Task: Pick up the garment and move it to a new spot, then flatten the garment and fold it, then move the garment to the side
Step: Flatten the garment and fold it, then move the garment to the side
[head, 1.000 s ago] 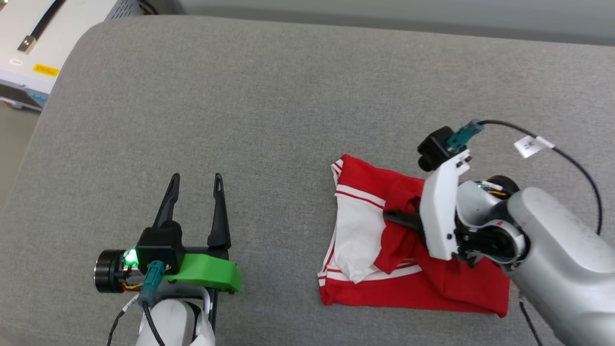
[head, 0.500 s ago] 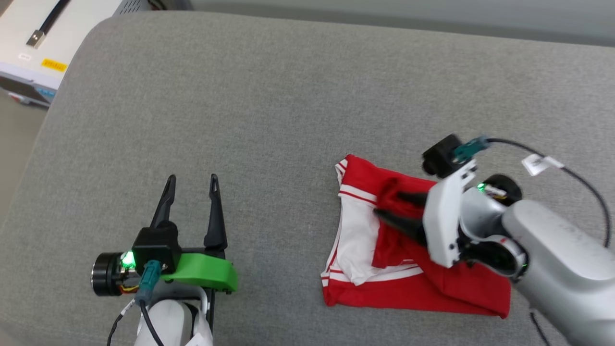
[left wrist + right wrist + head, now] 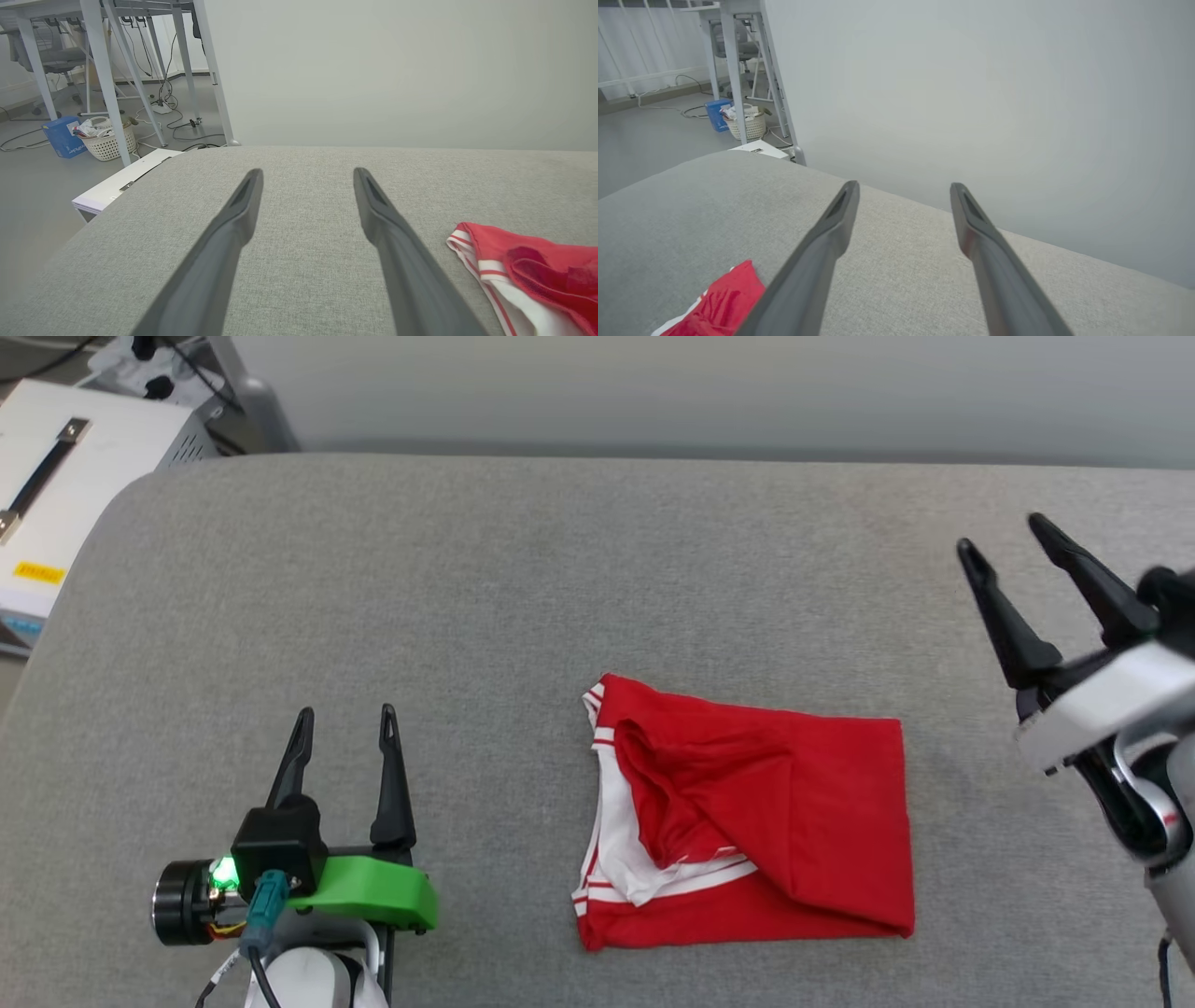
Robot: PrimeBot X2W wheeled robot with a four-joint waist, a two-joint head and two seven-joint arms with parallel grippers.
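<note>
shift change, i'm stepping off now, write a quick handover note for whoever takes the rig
The left gripper is open and empty, over the grey cushion, left of the garment.
The right gripper is open and empty, off to the garment's right, clear of it.
The garment lies folded in a rough red rectangle between them, white sleeve and striped trim at its left edge.
Done: folding looks finished; nothing holds it.
Left: judge whether this spot counts as the side; if not, one more move.
</note>
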